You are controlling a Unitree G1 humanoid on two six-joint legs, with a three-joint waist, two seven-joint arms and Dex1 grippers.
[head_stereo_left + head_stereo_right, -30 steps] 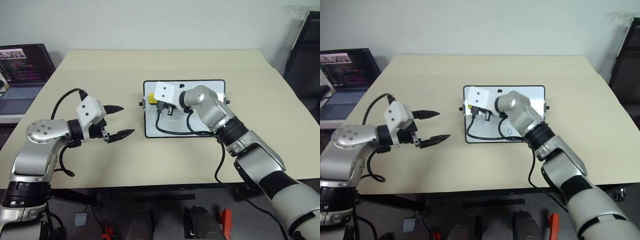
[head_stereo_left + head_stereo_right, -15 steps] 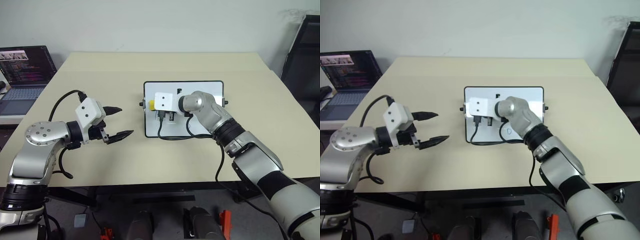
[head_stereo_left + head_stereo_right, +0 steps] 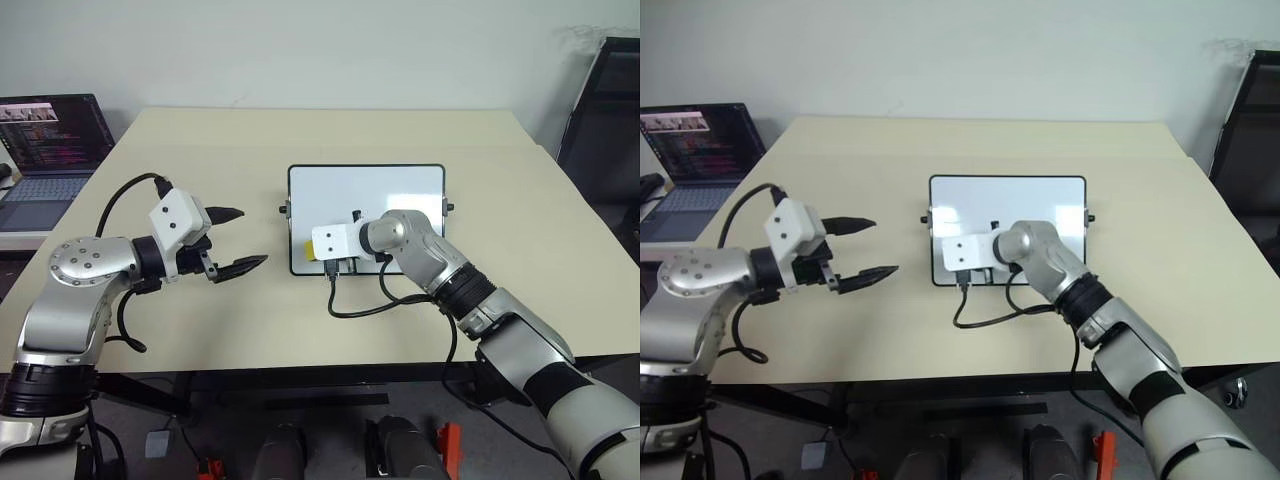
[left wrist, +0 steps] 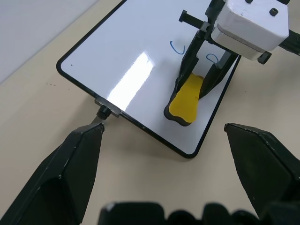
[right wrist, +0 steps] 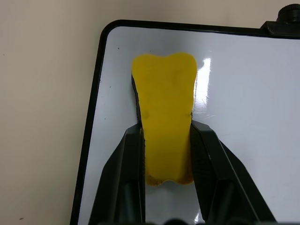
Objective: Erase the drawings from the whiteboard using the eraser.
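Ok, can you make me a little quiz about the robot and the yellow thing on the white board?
1. True or false: the right hand is squeezing the yellow eraser.
2. Where is the eraser sitting? A) on the laptop B) on the whiteboard, near a corner C) on the bare table, away from the board
3. Fill in: the left hand is ____, holding nothing, beside the board.

Key
1. True. Its two black fingers pinch the eraser's sides.
2. B. It lies near a corner by the frame, and blue marks remain on the board.
3. Open.
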